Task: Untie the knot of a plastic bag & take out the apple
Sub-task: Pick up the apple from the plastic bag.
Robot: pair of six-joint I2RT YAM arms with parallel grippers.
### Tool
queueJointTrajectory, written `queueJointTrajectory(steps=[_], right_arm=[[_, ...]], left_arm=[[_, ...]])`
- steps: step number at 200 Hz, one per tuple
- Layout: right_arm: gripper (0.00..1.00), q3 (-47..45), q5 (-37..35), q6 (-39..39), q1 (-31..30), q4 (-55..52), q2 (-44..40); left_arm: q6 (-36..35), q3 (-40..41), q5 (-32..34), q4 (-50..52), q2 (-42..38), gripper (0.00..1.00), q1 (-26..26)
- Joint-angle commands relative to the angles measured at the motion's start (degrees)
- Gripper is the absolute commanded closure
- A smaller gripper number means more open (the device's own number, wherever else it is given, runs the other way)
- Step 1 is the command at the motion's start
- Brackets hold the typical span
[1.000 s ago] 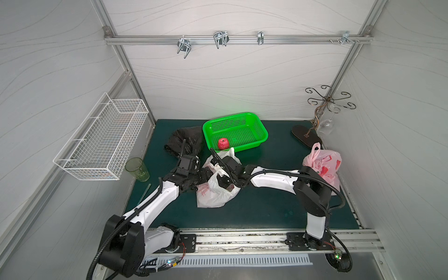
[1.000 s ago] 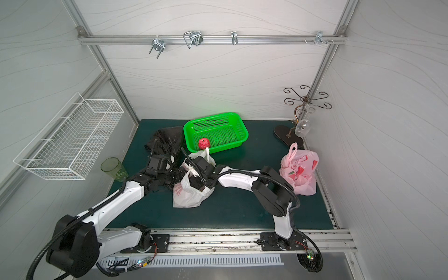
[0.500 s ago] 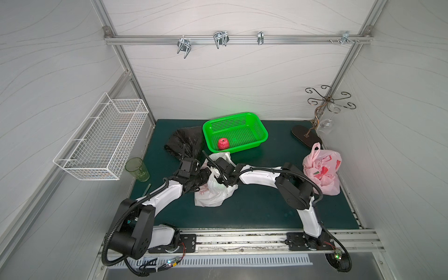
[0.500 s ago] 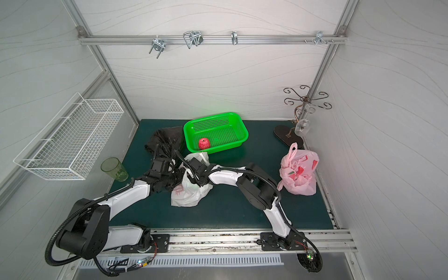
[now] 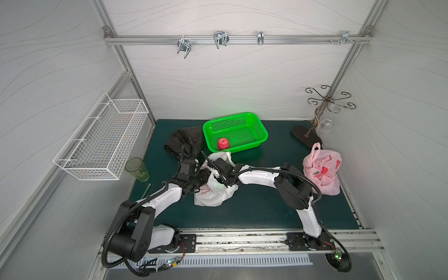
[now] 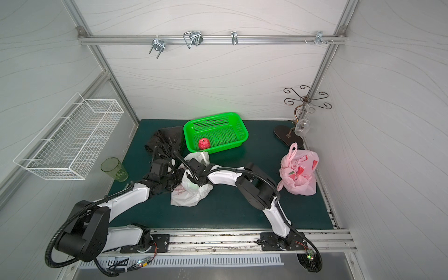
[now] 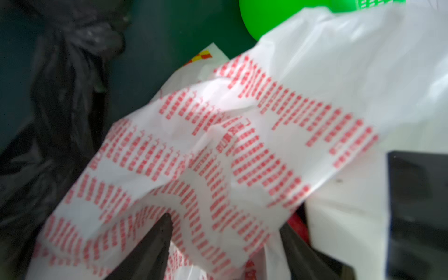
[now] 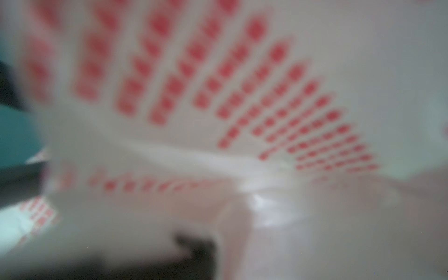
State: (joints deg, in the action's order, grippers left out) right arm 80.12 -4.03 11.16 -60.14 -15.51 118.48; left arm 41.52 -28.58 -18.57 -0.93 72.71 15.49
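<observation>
**item 1 – white plastic bag** (image 5: 213,194) w/ red print. pos: on dark green mat (image 5: 254,213), mid-table, just in front of green basket (image 5: 249,145). cond: slumped, crumpled, loose top flap pointing toward that basket. shows in both top views (image 6: 188,196). knot: can't make out. faint green tint thru the film.

**item 2 – left gripper** (image 7: 225,223). pos: at the bag's side nearer the left arm. jaws stand apart, printed film draped across and btwn the fingers (image 7: 157,242), not pinched. small red patch at film edge beside one finger, can't tell what.

**item 3 – right gripper** (image 5: 221,180). pos: pushed into the bag's upper part from the opp. side. tips hidden by film in top views, and the wrist view is only a blur of white film w/ red print. released or clenched: can't tell.

**item 4 – red apple** (image 5: 223,143). pos: inside green basket, at the corner nearest the black plastic bag (image 5: 184,143), apart from the white bag.

**item 5 – black plastic bag.** crumpled, beside the basket, behind the left gripper.

**item 6 – pink plastic bag** (image 5: 321,172). handle loop up, near the mat's right edge, well apart from item 1.

**item 7 – green tumbler** (image 5: 137,169). upright, at the mat's left edge, below the white wire basket (image 5: 101,143) on the wall.
</observation>
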Motion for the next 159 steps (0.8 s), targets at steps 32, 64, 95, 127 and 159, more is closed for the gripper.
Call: queueJointTrajectory(steps=[32,64,95,127,159], right_arm=[[0.49,-14.9,1.21,0.62,1.91,0.59,-22.18],[0.49,-21.67,3.75,0.57,2.57,-0.61,-35.91],[0.49,-24.6,4.72,1.02,3.45,-3.85,-46.65],[0.49,-24.75,4.46,1.41,5.93,-7.09,-55.37],[0.49,-24.22,2.24,0.31,7.4,-9.12,-57.51]], left_arm=[[-2.32,-0.09,0.87,3.2,-2.99,0.31,-0.19],[-2.95,0.01,0.79,3.72,-3.31,0.31,-0.19],[-3.31,-0.51,0.48,4.34,-3.67,0.31,-0.19],[-4.16,-1.48,0.54,5.73,-4.23,0.3,-0.19],[-3.36,-1.4,-1.99,4.12,-6.65,0.25,-0.19]])
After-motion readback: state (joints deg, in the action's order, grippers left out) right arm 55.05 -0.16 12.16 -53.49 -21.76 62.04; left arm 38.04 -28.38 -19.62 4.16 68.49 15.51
